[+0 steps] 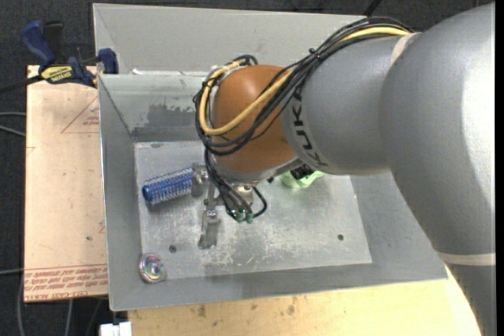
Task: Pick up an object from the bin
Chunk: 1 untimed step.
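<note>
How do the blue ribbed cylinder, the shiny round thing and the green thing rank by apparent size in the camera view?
1. blue ribbed cylinder
2. shiny round thing and green thing: these look alike, and the green one is partly hidden, so they are unranked.

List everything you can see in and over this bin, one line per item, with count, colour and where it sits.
bin: one, grey metal, filling the middle of the camera view
blue ribbed cylinder: one, blue, lying on its side on the left of the bin floor
shiny round thing: one, silvery with tinted glints, near-left corner of the floor, apart from the rest
green thing: one, bright green, right of centre, partly hidden under the arm, kind unclear
arm: one, grey, reaching in from the right
orange cover: one, orange dome on the wrist, above the floor's middle
cables: several, yellow and black, running along the arm and looping around the cover
</note>
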Motion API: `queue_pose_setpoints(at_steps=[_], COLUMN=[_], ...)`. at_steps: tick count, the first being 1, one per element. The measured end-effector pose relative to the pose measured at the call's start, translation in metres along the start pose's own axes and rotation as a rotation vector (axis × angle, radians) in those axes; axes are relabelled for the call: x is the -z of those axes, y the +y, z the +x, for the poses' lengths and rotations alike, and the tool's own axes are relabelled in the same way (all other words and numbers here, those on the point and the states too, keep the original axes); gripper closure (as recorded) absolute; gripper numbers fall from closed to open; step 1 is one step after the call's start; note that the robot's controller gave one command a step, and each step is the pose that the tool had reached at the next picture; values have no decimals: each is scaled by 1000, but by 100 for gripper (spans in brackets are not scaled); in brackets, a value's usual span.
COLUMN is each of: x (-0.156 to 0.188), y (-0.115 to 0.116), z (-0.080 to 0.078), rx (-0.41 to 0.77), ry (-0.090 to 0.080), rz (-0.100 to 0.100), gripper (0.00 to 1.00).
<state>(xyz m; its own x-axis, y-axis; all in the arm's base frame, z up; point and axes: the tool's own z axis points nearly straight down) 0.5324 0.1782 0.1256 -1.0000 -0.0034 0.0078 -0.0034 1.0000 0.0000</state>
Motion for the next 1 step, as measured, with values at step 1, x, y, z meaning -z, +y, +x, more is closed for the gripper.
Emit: queue_pose_setpoints(at_steps=[1], x=[-39], y=[24], z=[-64], rx=[25], ry=[-15], rz=[-3], gripper=[0])
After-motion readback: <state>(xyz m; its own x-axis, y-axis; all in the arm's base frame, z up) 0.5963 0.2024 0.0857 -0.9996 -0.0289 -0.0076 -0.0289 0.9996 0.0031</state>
